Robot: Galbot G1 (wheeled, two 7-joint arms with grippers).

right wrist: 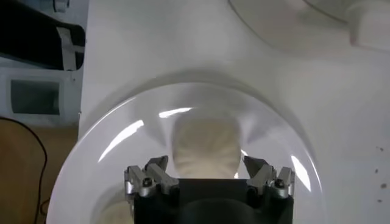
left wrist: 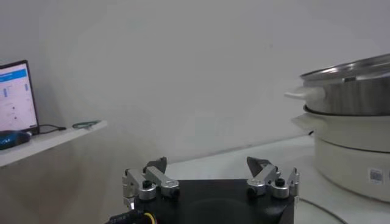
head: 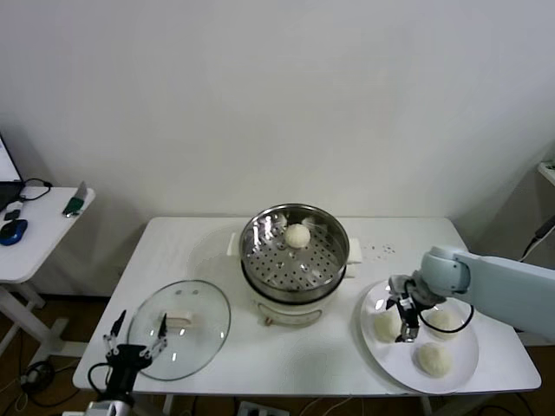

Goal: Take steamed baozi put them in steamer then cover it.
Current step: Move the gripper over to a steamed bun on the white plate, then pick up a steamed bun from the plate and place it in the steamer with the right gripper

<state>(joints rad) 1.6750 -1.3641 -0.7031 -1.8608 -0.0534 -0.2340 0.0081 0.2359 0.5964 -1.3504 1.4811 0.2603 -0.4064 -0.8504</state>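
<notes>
Four steamed baozi are in view from the head camera: one (head: 297,235) lies on the perforated tray at the back of the steamer (head: 294,260), and three sit on the white plate (head: 421,374) to the steamer's right, namely a near-left bun (head: 384,326), a far-right bun (head: 443,320) and a front bun (head: 433,359). The right gripper (head: 408,317) hangs over the plate between the first two, fingers spread apart, holding nothing; its body partly hides the near-left bun. In the right wrist view, the bun (right wrist: 204,148) lies between the fingertips of the right gripper (right wrist: 205,167), and the gripper body cuts off its lower part. The cover (head: 179,328) lies flat on the white table (head: 173,243), left of the steamer, handle up. The left gripper (head: 133,337) waits at the cover's front-left edge, fingers apart and empty; its arm is mostly cut off by the frame edge. A side table (head: 35,234) stands to the left, carrying a blue mouse (head: 12,230) and a partly cropped laptop (head: 9,178).
</notes>
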